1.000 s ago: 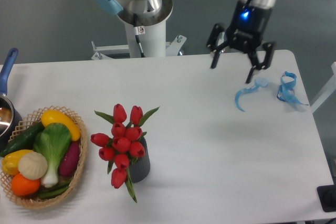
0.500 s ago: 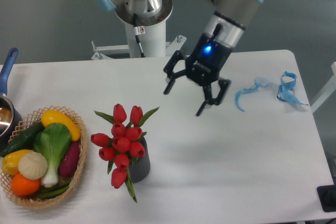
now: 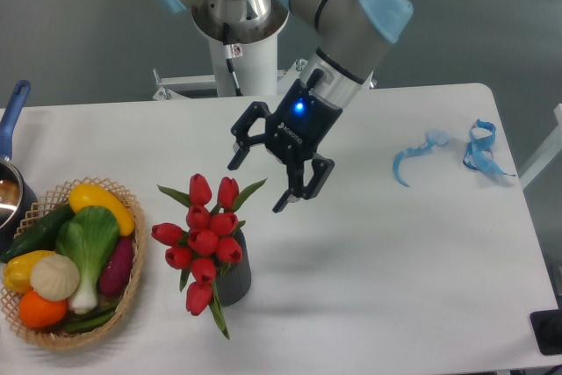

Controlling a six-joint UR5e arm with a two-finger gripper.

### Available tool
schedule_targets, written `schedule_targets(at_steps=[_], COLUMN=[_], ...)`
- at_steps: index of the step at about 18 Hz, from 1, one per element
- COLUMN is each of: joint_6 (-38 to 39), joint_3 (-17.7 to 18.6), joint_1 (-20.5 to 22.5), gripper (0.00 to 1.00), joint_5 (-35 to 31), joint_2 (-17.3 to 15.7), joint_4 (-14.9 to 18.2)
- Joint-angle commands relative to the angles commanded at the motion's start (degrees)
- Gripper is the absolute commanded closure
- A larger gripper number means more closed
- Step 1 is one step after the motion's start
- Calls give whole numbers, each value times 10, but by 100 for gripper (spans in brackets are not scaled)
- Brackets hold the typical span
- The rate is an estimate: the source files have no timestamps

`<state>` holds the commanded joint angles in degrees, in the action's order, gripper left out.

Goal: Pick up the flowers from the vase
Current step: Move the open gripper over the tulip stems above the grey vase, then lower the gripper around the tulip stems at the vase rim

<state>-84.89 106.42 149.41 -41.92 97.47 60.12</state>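
Observation:
The flowers (image 3: 204, 239) are a bunch of red tulip buds with green stems and leaves, standing in the vase (image 3: 234, 276), a small dark grey ribbed cylinder at the left centre of the white table. My gripper (image 3: 260, 183) is open and empty, hanging above and just right of the top buds, its fingers spread and pointing down towards the table. It does not touch the flowers.
A wicker basket (image 3: 130, 283) of toy vegetables sits left of the vase. A pot with a blue handle (image 3: 12, 116) is at the far left edge. Blue ribbon pieces (image 3: 479, 148) lie at the right of the table. The robot's base column (image 3: 246, 59) stands behind.
My gripper has swept from the far right of the table leftwards and forwards to just above and right of the flowers. It has stayed open. The flowers and vase have not moved.

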Motion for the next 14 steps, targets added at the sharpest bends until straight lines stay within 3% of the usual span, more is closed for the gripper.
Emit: schedule_targets(at_steps=[5,10,14], joint_6=[7,65,111], joint_3=[5,2,-13], joint_1=[-5,-12,-18], gripper=[0,0,0], joint_5=[18,19,32], joint_2=[11,46,56], joint_4=[2,-73,-79])
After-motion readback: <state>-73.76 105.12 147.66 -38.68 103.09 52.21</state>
